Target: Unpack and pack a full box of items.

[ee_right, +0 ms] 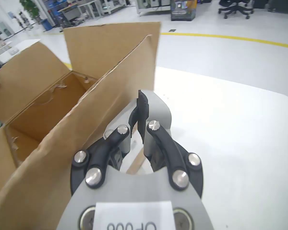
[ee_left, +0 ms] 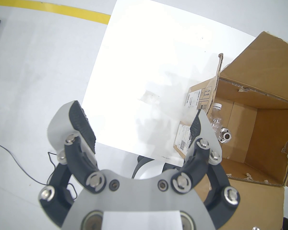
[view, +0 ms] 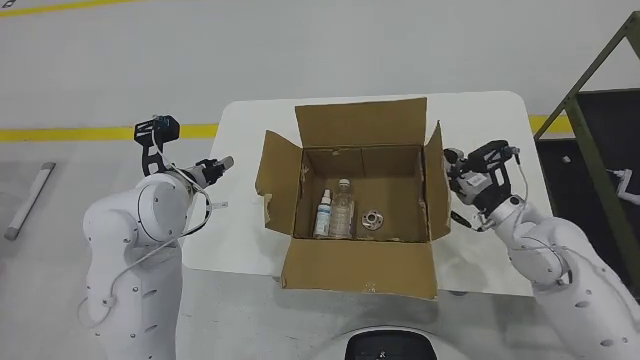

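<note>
Left gripper (ee_left: 137, 111) is spread wide near the table (view: 240, 230) edge. Right gripper (ee_right: 140, 104) is pinched together, just beside the box (view: 360, 125) flap.

I see the open cardboard box (view: 360, 275), flaps up, between my left tool (view: 226, 163) and right tool (view: 450, 157), holding two bottles (view: 343, 210) beside a metal flange (view: 373, 220).

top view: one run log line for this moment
box open on table | inside: bottle, smaller bottle, metal flange | left gripper open, beside box | right gripper shut, empty, beside box
</note>
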`<state>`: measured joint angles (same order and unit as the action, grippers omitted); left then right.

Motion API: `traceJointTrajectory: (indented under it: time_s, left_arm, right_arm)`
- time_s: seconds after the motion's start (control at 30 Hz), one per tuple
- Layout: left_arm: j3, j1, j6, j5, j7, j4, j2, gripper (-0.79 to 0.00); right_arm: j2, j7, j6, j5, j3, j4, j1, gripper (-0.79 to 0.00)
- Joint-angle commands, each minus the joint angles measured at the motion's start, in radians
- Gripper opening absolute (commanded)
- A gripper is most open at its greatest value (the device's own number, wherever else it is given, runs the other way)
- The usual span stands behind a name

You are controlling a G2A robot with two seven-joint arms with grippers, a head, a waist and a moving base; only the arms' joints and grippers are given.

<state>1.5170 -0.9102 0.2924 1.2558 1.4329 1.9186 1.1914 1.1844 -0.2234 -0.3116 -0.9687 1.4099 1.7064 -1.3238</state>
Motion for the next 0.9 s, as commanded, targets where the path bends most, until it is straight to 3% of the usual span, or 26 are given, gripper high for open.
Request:
traceJointTrajectory:
  time_s: [0.0, 0.23, 0.27, 0.3, 0.4, 0.6, 0.73, 0.87]
  left_arm:
    - [0.000, 0.000, 0.000, 0.000, 0.000, 0.000, 0.000, 0.000]
    - [0.013, -0.074, -0.067, -0.032, -0.073, 0.028, -0.003, 0.000]
    - [0.018, -0.087, -0.077, -0.039, -0.081, 0.036, -0.004, -0.052]
    - [0.022, -0.100, -0.090, -0.044, -0.095, 0.047, -0.005, -0.416]
    - [0.036, -0.147, -0.131, -0.058, -0.142, 0.064, -0.008, -0.785]
    - [0.038, -0.244, -0.154, -0.005, -0.224, 0.037, -0.012, -0.785]
    - [0.021, -0.275, -0.130, 0.027, -0.270, 0.008, -0.010, -0.785]
    - [-0.004, -0.287, -0.125, 0.015, -0.295, -0.014, -0.006, -0.785]
  right_arm:
    - [0.000, -0.048, -0.038, -0.002, -0.027, -0.002, 0.002, -0.785]
    - [-0.007, -0.124, -0.162, -0.014, -0.062, 0.004, -0.001, -0.785]
    - [-0.009, -0.122, -0.160, -0.013, -0.055, 0.006, -0.004, -0.785]
    - [-0.009, -0.119, -0.150, 0.001, -0.046, 0.009, -0.008, -0.785]
    - [-0.010, -0.102, -0.090, 0.061, -0.004, 0.022, -0.007, -0.785]
    - [-0.005, -0.059, 0.190, 0.163, 0.108, 0.022, 0.024, -0.785]
    - [0.004, -0.063, 0.385, 0.233, 0.143, -0.102, 0.100, -0.785]
    - [0.017, -0.080, 0.478, 0.370, 0.147, -0.275, 0.209, -0.785]
